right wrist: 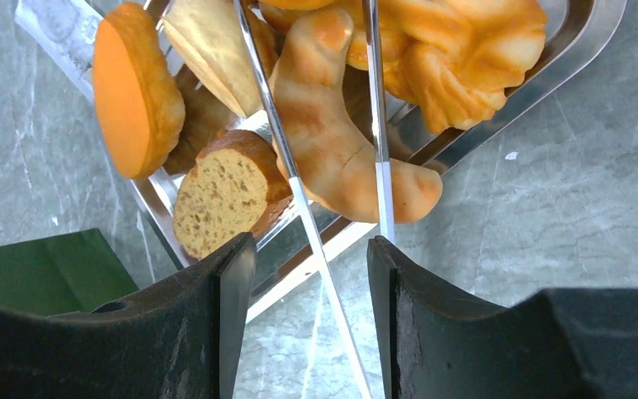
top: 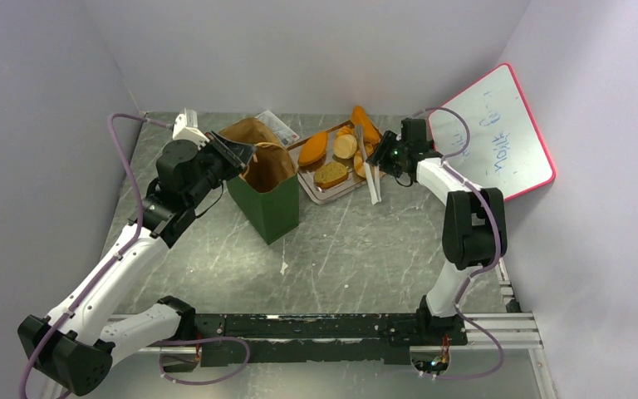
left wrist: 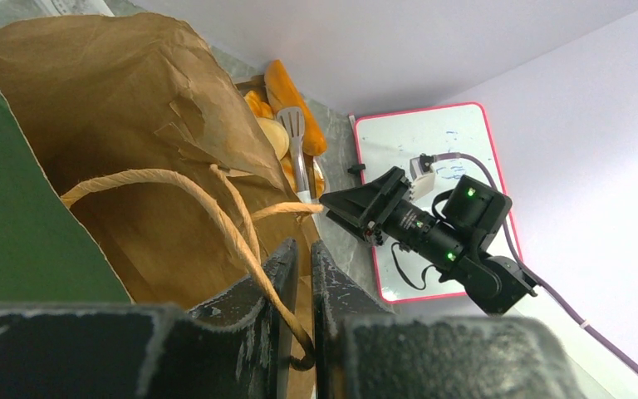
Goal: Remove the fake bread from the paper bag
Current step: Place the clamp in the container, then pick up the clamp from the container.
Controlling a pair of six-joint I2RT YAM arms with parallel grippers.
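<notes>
The paper bag (top: 270, 195), dark green outside and brown inside, stands upright left of centre. My left gripper (top: 237, 154) is at its top left rim, shut on a tan looped handle (left wrist: 241, 241). The brown inside (left wrist: 133, 125) fills much of the left wrist view, and some bread shows beyond it. Several fake bread pieces lie on the metal tray (top: 332, 195): an orange loaf (top: 313, 148), a round bun (top: 345, 146), a tan slice (top: 331, 174) and a braided stick (top: 365, 125). My right gripper (top: 378, 162) is open at the tray's right edge. White tongs (right wrist: 295, 174) run between its jaws over a crescent piece (right wrist: 332, 141).
A red-framed whiteboard (top: 498, 133) leans against the right wall. A small clear packet (top: 278, 125) lies behind the bag. White walls close in the grey marbled table on three sides. The tray's rim (right wrist: 581, 41) lies just under the right gripper.
</notes>
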